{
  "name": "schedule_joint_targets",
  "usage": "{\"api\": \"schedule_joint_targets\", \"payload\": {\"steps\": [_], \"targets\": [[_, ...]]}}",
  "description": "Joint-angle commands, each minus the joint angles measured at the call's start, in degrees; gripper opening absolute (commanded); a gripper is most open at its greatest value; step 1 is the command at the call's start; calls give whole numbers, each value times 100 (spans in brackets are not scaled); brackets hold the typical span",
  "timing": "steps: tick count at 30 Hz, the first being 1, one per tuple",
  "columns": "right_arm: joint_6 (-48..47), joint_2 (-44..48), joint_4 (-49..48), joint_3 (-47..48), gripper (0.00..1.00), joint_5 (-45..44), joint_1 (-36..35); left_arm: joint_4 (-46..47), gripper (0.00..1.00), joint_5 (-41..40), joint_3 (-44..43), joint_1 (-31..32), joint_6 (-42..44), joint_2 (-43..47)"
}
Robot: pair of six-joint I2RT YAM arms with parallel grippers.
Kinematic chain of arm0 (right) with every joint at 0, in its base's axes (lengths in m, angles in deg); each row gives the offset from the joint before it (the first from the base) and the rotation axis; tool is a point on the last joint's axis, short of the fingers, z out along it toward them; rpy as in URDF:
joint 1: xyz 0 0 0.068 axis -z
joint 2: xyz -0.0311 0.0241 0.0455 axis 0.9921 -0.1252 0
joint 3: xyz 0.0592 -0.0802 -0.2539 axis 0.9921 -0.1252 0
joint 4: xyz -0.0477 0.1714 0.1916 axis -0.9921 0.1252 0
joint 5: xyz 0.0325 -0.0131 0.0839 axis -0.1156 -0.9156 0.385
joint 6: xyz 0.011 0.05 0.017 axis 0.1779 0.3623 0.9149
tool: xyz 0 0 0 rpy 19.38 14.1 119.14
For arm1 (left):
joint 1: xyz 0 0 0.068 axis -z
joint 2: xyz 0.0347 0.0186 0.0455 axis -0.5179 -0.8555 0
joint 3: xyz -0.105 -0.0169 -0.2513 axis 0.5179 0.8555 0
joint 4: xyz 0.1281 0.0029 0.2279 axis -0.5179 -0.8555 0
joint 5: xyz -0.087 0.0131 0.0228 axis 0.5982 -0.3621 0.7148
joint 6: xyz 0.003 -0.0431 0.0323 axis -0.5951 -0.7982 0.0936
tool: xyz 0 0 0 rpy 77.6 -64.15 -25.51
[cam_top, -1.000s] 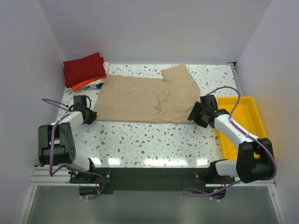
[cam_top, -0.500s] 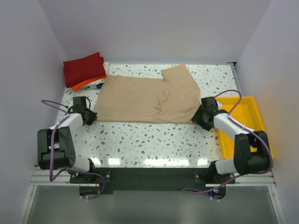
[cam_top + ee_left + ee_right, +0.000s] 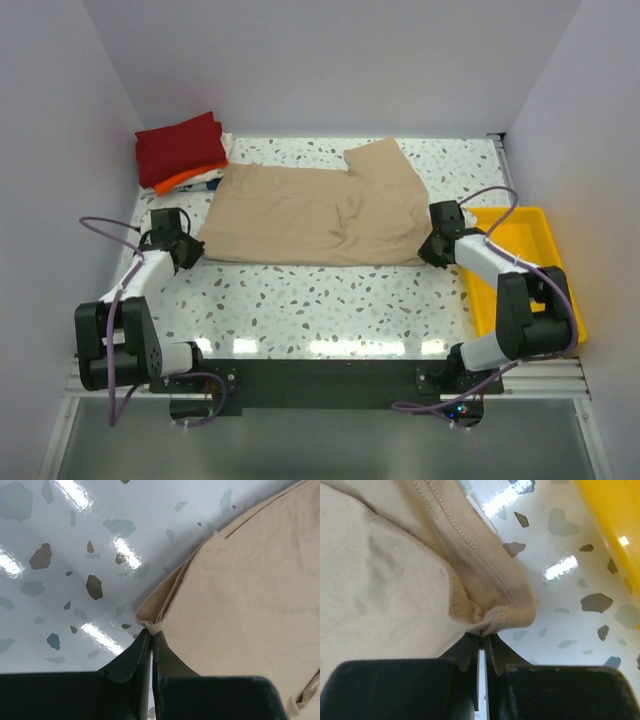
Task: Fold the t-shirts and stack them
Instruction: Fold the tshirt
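Tan shirt flat mid-table, long axis left-right, sleeve jutting to far side near right end; neck end likely right.

Top: in last second my left gripper and right gripper drew outward, now at near corners. Cloth barely shifted, so I judge the grasp set for folding.

Left wrist: jaws nipped onto doubled corner.

Right wrist: jaws pinching seamed corner, tray near.

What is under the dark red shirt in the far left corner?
An orange folded shirt sticks out under the dark red shirt, with white cloth at its edge. The rest of both is covered.
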Motion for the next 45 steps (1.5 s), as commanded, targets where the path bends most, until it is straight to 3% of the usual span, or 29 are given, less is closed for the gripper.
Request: {"api": "schedule_joint_targets", "payload": {"steps": [1,12,22,24,25,26,27,29,30,34,37,39,45], "targets": [[-94,948,723,286,0,-258,18,-343,0,-469,66,-36,66,594],[143,2682,2974,330,2,-39,36,-783,0,-777,822,-36,40,1747],[160,3535,3547,-118,4,603,54,-1477,0,-760,1121,-28,-180,2591],[143,3676,3565,-180,21,699,45,-1477,0,-646,1166,-27,-215,2696],[82,3702,3582,-162,37,726,45,-1486,3,-558,1148,-27,-207,2723],[38,3729,3617,-119,44,735,36,-1504,8,-531,1139,-36,-207,2740],[-24,3738,3626,-66,53,752,45,-1504,22,-453,1113,-28,-146,2741],[-199,3755,3548,48,75,796,45,-1521,37,-391,1000,-27,-40,2811],[-252,3738,3399,101,79,892,45,-1582,54,-425,929,-27,-22,2846],[-595,3484,2451,242,91,1479,36,-1295,68,-426,464,-27,110,3039],[-648,2834,1519,460,91,1910,45,-357,69,-5,8,-27,180,2620],[-666,2369,958,672,91,2009,19,7,69,-108,-405,156,241,1725],[-1078,295,331,2086,87,1737,10,0,61,-908,-3066,1132,1022,-1159]]}}
